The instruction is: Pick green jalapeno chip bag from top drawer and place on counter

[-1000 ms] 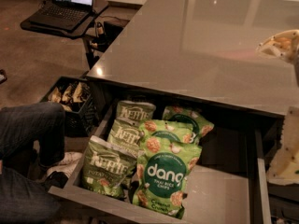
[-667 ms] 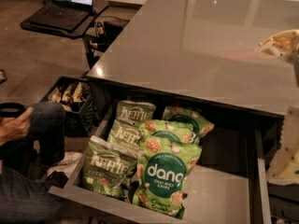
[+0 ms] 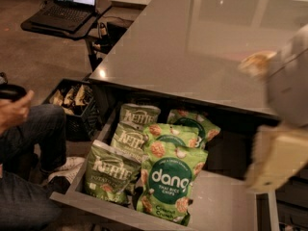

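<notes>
The top drawer (image 3: 226,207) stands pulled open below the front edge of the glossy grey-brown counter (image 3: 192,47). The green jalapeno chip bag (image 3: 109,170), olive-green with white Kettle lettering, lies at the drawer's front left corner. It touches a brighter green dang bag (image 3: 171,182) on its right. Two more Kettle bags (image 3: 127,137) lie overlapping behind it, toward the counter. Two further dang bags (image 3: 192,124) lie behind the front one. The right part of the drawer floor is bare grey. The gripper (image 3: 276,160) shows as a blurred pale shape at the right edge of the view. It hangs over the drawer's right end, well apart from all the bags, and it is open. At far left a seated person's hand (image 3: 14,112) rests above a jeans-clad knee. Beside the person is a black crate (image 3: 72,100). An open laptop (image 3: 72,4) sits on a small black table (image 3: 84,32) at upper left.
</notes>
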Controlling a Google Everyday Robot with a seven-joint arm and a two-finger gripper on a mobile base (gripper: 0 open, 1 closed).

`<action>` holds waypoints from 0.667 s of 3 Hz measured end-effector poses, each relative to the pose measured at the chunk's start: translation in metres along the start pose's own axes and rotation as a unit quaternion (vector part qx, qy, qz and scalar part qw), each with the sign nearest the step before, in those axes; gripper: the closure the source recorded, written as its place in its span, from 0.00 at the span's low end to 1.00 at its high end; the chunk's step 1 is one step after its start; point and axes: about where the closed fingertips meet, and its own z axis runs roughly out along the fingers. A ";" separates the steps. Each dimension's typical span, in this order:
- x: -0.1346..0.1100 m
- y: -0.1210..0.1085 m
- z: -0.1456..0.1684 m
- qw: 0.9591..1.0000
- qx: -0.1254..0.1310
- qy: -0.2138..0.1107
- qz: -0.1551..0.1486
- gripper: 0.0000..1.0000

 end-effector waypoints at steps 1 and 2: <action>-0.006 0.007 0.025 1.000 0.008 0.002 -0.008 0.00; -0.006 0.007 0.024 1.000 0.008 0.002 -0.008 0.00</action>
